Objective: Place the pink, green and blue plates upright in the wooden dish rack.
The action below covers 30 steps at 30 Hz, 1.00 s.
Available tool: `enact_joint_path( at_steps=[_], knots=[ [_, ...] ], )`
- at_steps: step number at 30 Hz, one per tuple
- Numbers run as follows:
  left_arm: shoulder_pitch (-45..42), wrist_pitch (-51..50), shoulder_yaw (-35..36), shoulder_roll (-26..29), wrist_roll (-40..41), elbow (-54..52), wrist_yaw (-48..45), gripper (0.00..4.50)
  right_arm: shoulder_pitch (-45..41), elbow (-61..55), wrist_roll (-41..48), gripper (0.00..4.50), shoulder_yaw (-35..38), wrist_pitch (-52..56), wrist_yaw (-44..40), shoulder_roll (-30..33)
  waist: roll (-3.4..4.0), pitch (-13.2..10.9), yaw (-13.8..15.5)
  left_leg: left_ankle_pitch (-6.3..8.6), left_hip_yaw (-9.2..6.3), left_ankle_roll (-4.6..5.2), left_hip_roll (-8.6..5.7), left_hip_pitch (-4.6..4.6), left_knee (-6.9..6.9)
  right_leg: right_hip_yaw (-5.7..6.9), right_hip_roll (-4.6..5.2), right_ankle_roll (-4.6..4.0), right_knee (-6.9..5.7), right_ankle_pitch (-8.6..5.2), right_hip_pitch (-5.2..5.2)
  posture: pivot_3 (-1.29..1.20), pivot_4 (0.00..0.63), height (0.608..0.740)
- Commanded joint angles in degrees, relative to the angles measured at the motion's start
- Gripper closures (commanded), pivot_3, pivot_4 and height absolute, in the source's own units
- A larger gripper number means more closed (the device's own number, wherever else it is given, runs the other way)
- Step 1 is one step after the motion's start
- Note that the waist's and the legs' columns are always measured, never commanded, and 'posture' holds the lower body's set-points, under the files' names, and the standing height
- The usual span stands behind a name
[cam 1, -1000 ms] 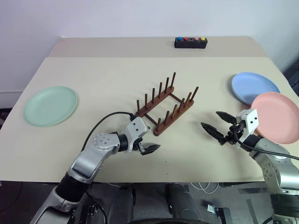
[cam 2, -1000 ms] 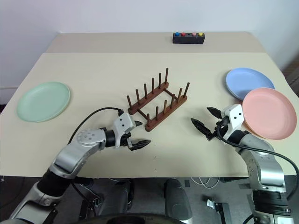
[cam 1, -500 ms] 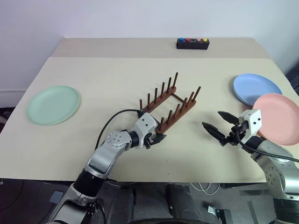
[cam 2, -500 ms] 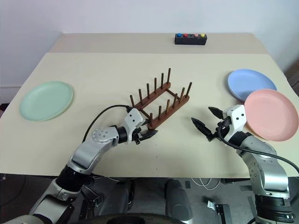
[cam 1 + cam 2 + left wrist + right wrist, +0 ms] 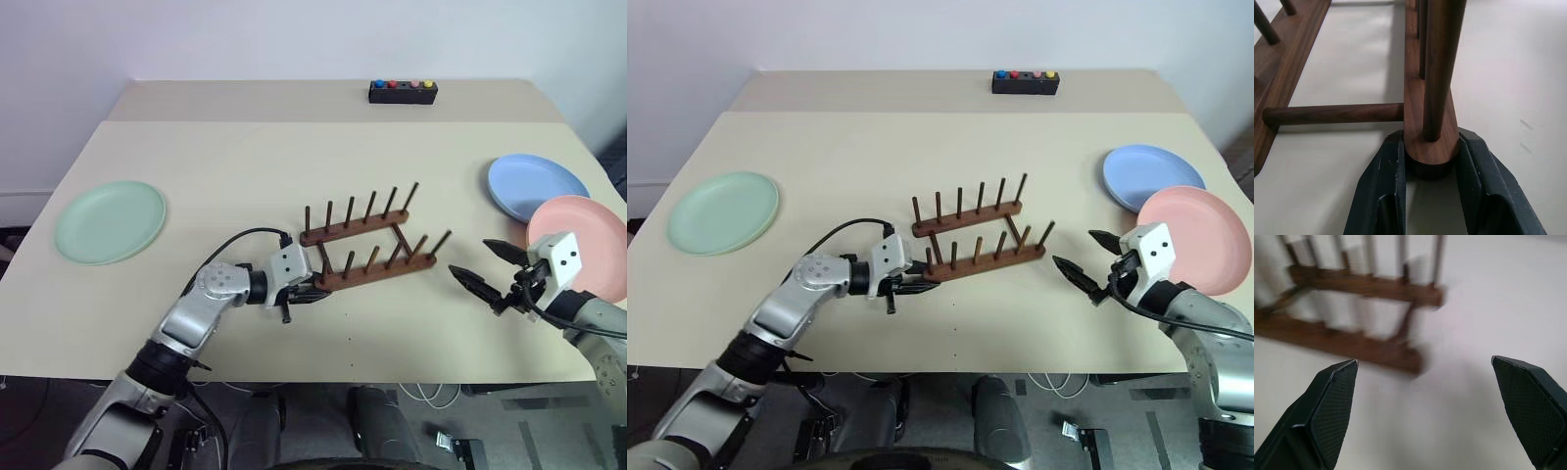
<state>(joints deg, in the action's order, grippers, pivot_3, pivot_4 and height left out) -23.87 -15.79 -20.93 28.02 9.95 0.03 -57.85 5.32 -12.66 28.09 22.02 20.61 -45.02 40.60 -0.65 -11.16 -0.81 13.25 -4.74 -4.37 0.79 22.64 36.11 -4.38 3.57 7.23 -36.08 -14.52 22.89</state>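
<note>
Three plates lie flat and none is racked: the green plate (image 5: 109, 221) near the table's (image 5: 245, 157) left edge, the blue plate (image 5: 537, 186) and pink plate (image 5: 586, 245) overlapping at its right edge. Mid-table, the left gripper (image 5: 1431, 161) is clamped on the end of the wooden dish rack's (image 5: 370, 247) nearer rail. The right gripper (image 5: 492, 272) hovers with jaws wide apart and empty, between rack and pink plate. Dragged by one rail end, the light rack could twist, tip or slip free. The pink plate is partly hidden by the right gripper, and the right wrist view is blurred.
</note>
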Motion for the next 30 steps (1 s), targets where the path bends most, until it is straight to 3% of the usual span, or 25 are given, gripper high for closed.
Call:
enact_joint_path(
  at_steps=[1, 14, 18, 25, 26, 30],
  knots=[
    [-4.32, 3.98, -0.01, 0.52, 1.76, 3.53, -8.11, 3.7, 0.92, -1.23, 0.02, 0.0, 1.46, -1.01, -0.28, 0.27, -0.01, 0.0, 0.18, 0.0, 0.0, 0.0, 0.0, 0.02, 0.02, 0.0, 0.0, 0.0, 0.01, 0.0, 0.0, 0.0, 0.15, 0.73],
    [-13.24, 17.16, -0.58, -3.93, -3.88, 23.58, -13.0, 3.7, 2.51, -2.03, -0.36, 0.0, 1.34, -1.58, 1.5, -1.13, -0.02, -0.01, -0.07, 0.0, -0.01, 0.01, 0.0, 0.03, 0.02, -0.01, -0.01, 0.03, 0.01, 0.01, 0.01, 0.0, 0.15, 0.73],
    [-14.2, 17.05, 0.29, -4.86, -3.79, 26.05, -13.47, 3.7, 2.5, -1.89, -0.34, 0.0, 1.31, -1.65, 1.47, -1.13, -0.02, -0.01, -0.05, 0.0, 0.0, 0.01, 0.0, 0.02, 0.02, -0.01, 0.0, 0.03, 0.01, 0.01, 0.0, 0.0, 0.15, 0.73],
    [-11.26, 13.71, 2.92, -3.47, -3.48, 22.17, -10.18, 0.31, 3.4, -1.67, -0.49, 0.0, 1.62, -1.82, 1.04, -0.81, -0.02, -0.01, -0.11, 0.0, -0.02, 0.01, 0.0, 0.01, 0.01, -0.01, 0.0, 0.04, -0.01, 0.01, 0.0, 0.0, 0.15, 0.73],
    [-10.5, 13.15, 3.47, -2.9, -3.22, 21.12, -9.88, 0.03, 3.77, -1.73, -0.5, 0.0, 1.74, -1.82, 0.81, -0.58, -0.02, -0.01, -0.12, 0.0, -0.02, 0.01, 0.0, 0.01, 0.01, 0.0, -0.01, 0.04, -0.02, 0.0, 0.0, 0.0, 0.15, 0.73],
    [-5.74, 8.12, 6.78, 0.35, -0.62, 12.96, -8.7, 0.03, 5.24, -2.3, -0.33, 0.0, 2.51, -1.43, -0.43, 0.81, -0.01, -0.01, -0.35, 0.02, -0.02, 0.03, 0.01, -0.03, -0.08, -0.02, 0.0, 0.07, -0.03, -0.01, 0.02, 0.0, 0.15, 0.73]
  ],
)
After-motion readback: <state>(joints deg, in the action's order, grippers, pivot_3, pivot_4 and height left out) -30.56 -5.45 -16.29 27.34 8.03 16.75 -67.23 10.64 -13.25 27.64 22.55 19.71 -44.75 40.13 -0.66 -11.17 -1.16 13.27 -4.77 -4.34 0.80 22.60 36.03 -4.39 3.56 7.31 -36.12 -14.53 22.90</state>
